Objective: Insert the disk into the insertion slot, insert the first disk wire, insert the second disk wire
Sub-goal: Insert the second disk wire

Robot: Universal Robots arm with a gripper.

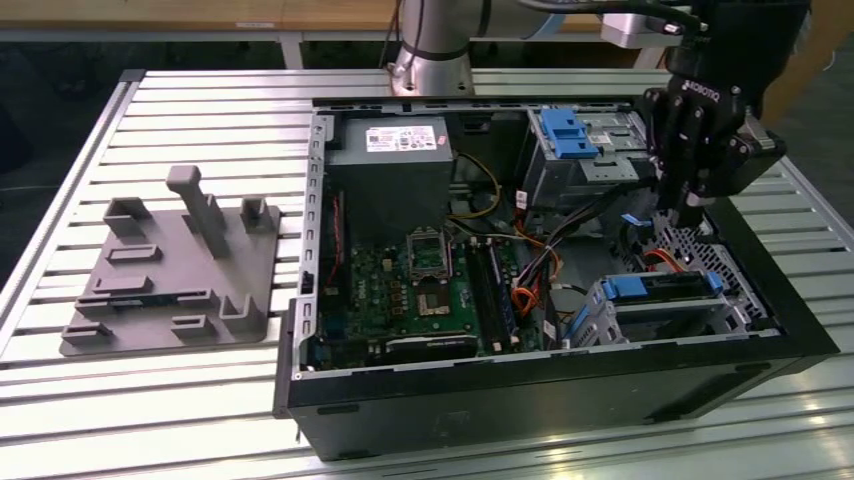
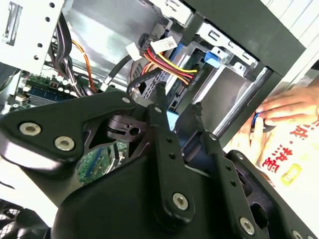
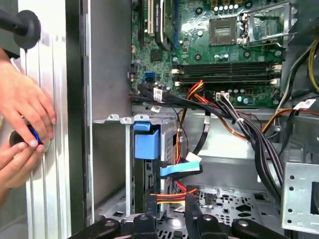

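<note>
Grey, blue-framed disk point(image 1: 667, 298) seated at case's point(image 1: 534, 385) four o'clock. My black gripper point(image 2: 178, 98), fingers point(image 2: 160, 112) apart, hangs by blue-plugged dark wire point(image 3: 180, 170); wiring demands precise alignment.

1 black open-sided PC case point(image 1: 534, 400) on 1 slatted aluminium table point(image 1: 200, 90). 1 grey plastic fixture plate w/ upright pegs point(image 1: 174, 290), exterior view's left. Inside case: 1 green motherboard point(image 1: 414, 290), 1 silver boxy power supply point(image 1: 394, 165), 1 small blue latch point(image 1: 567, 133) far, 1 flat grey disk in bright blue carrier point(image 1: 661, 288) near. 1 black gripper point(image 1: 683, 205) w/ 2 fingers point(image 2: 159, 107). 2 hands of a person point(image 3: 27, 102).
</note>
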